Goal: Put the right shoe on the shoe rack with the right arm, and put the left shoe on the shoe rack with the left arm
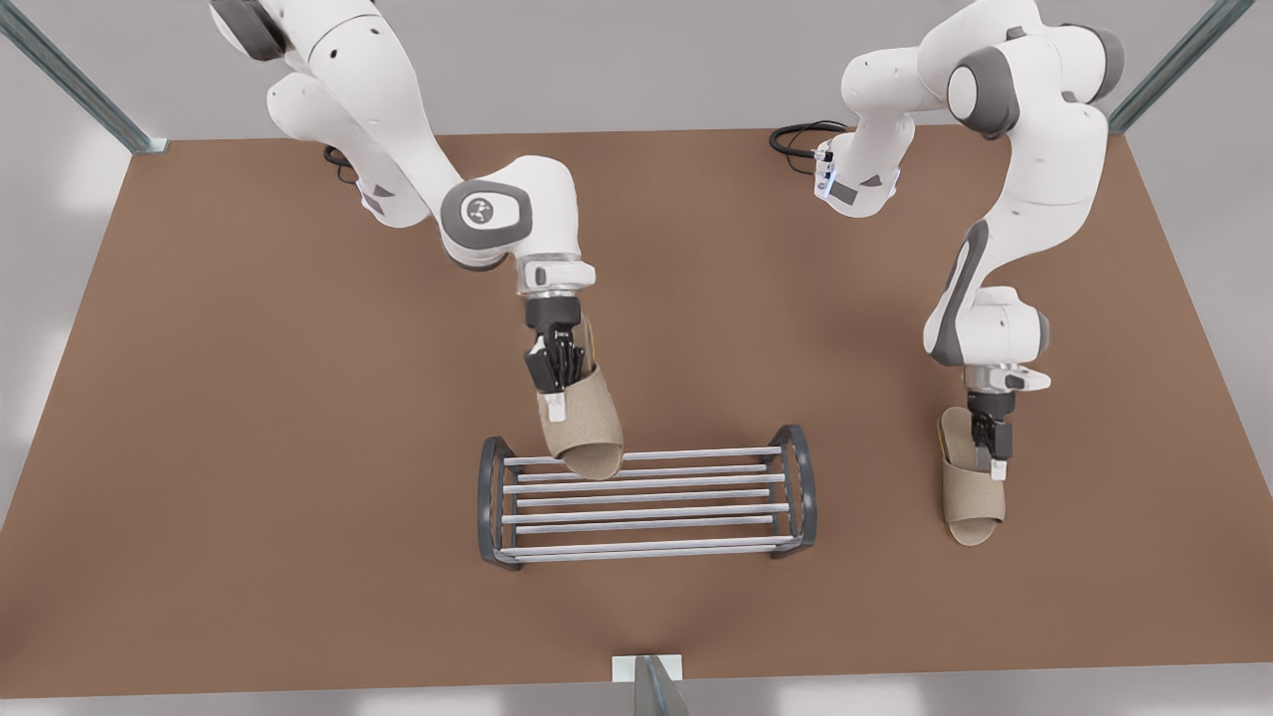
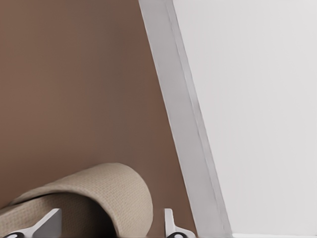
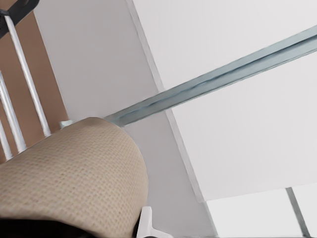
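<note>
A tan slipper, the right shoe (image 1: 587, 428) (image 3: 74, 173), hangs tilted toe-down over the shoe rack (image 1: 696, 512), its toe at the rack's rear bars near the front view's left end. My right gripper (image 1: 557, 398) is shut on its strap. The rack's silver bars (image 3: 27, 84) show beside the slipper in the right wrist view. The left shoe (image 1: 970, 492) (image 2: 99, 198), a matching slipper, lies flat on the table at the front view's right. My left gripper (image 1: 995, 465) is down at its strap, open, with one finger (image 2: 47, 223) in the shoe's opening and the other (image 2: 171, 223) just outside its edge.
The brown table (image 1: 249, 398) spreads wide around the rack, with its front edge close behind the left shoe in the left wrist view. Metal frame posts (image 1: 80, 85) stand at the corners and one (image 1: 651, 686) at the front edge's middle.
</note>
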You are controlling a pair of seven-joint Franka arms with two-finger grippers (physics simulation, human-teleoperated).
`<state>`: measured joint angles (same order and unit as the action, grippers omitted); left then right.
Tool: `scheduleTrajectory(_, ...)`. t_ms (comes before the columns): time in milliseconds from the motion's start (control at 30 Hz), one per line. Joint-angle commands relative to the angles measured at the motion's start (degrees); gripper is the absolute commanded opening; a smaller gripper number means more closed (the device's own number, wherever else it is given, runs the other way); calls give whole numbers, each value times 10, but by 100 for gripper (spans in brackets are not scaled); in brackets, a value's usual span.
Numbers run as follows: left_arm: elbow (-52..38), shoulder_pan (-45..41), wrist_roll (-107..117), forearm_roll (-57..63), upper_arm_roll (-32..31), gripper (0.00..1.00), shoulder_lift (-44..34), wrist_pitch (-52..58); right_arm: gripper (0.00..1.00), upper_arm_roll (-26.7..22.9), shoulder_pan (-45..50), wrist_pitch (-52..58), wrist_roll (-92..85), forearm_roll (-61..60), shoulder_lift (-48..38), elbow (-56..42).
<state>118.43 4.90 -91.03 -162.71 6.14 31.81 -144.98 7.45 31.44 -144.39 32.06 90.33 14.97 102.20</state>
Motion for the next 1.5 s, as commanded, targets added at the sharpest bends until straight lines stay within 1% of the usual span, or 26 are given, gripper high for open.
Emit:
scheduleTrajectory(0, -5, 0, 88, -1, -3, 100, 1, -1, 21, -13, 5, 155, -517, -11, 34, -29)
scheduleTrajectory(33, -6, -1, 88, -1, -3, 100, 1, -1, 21, -57, 35, 147, -538, 0, 60, -54)
scheduleTrajectory(100, -14, -1, 88, 0, -3, 100, 1, -11, 21, -93, 43, 130, -575, 29, 81, -69)
scheduleTrajectory(167, -15, -1, 88, 0, -4, 100, 2, -11, 21, -92, 58, 127, -714, -110, 85, -94)
scheduleTrajectory(200, -15, 0, 88, 0, -5, 100, 2, -11, 21, -92, 58, 124, -715, -124, 85, -95)
scheduleTrajectory(233, -20, -1, 88, -1, -7, 100, 8, -11, 21, -95, 58, 90, -728, -143, 85, -96)
scheduleTrajectory(333, -29, 0, 88, 0, -10, 100, 14, -12, 21, -96, 58, 88, -730, -174, 84, -99)
scheduleTrajectory(367, -29, -1, 88, 1, -10, 100, 15, -12, 21, -96, 58, 90, -737, -236, 81, -102)
scheduleTrajectory(433, -29, 0, 88, 0, -10, 84, 15, -19, 21, -96, 58, 89, -729, -286, 80, -103)
scheduleTrajectory(533, -33, 0, 88, 0, -10, 84, 18, -21, 21, -94, 61, 90, -706, -287, 86, -111)
scheduleTrajectory(567, -33, 0, 88, 0, -10, 77, 19, -21, 21, -93, 61, 89, -705, -287, 89, -113)
scheduleTrajectory(633, -33, 0, 88, 0, -10, 77, 19, -21, 21, -92, 77, 93, -701, -288, 113, -139)
scheduleTrajectory(700, -33, 0, 88, 0, -10, 68, 19, -21, 21, -92, 79, 102, -686, -287, 113, -139)
scheduleTrajectory(733, -33, 0, 88, 0, -10, 67, 19, -21, 100, -92, 79, 111, -685, -287, 113, -139)
scheduleTrajectory(833, -34, 0, 88, 0, -10, 67, 23, -20, 100, -92, 78, 110, -684, -287, 115, -138)
scheduleTrajectory(900, -37, -1, 88, -1, -10, 62, 26, -20, 100, -92, 78, 108, -684, -287, 117, -138)
scheduleTrajectory(967, -42, 0, 88, -1, -10, 62, 28, -21, 100, -92, 78, 105, -685, -287, 120, -139)
scheduleTrajectory(1000, -42, 0, 88, -1, -10, 55, 28, -21, 100, -92, 78, 105, -685, -287, 121, -139)
scheduleTrajectory(1033, -42, 0, 88, -1, -10, 52, 28, -21, 100, -92, 78, 104, -685, -287, 122, -139)
scheduleTrajectory(1167, -42, 0, 88, -1, -10, 52, 28, -21, 100, -92, 78, 104, -684, -287, 128, -144)
scheduleTrajectory(1200, -42, 0, 88, -1, -10, 46, 28, -20, 100, -92, 78, 104, -684, -287, 129, -145)
scheduleTrajectory(1367, -53, 0, 78, -1, -10, 47, 22, -8, 100, -92, 82, 109, -684, -296, 118, -134)
scheduleTrajectory(1433, -88, -1, 70, -1, -10, 47, 22, -7, 100, -92, 82, 106, -683, -296, 118, -129)
scheduleTrajectory(1467, -91, -2, 61, -1, -10, 47, 12, -8, 100, -92, 82, 106, -684, -297, 112, -129)
